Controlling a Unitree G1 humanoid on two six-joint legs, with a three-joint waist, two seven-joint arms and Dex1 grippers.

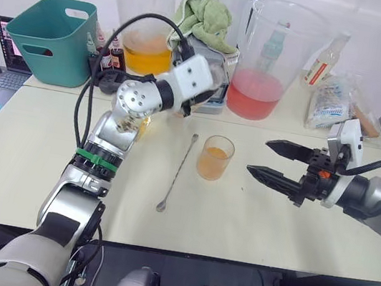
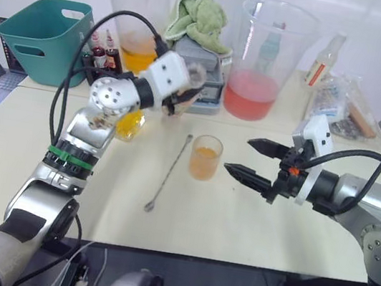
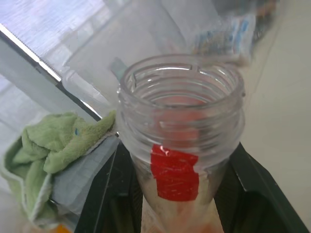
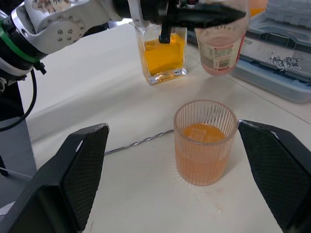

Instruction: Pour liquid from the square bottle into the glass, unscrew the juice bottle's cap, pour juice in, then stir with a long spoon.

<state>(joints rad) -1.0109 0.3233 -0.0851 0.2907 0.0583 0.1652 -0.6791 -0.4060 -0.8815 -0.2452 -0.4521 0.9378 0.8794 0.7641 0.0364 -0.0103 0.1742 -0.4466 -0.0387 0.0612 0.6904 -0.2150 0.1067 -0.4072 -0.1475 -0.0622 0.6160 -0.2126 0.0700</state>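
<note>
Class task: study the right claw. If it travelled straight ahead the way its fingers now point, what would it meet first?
Most likely the glass of orange drink: the open right claw points at it, its fingers to either side. Beyond stands the square bottle, though depth is uncertain.

The left gripper's black fingers (image 3: 252, 187) clamp an uncapped clear plastic bottle (image 3: 182, 141) with a red label; a green towel (image 3: 53, 150) lies at nine o'clock.

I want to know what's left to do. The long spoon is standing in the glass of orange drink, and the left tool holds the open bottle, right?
Not quite. The long spoon lies flat on the table beside the glass, not in it; the left eye view shows this. The left tool does hold the open juice bottle.
</note>
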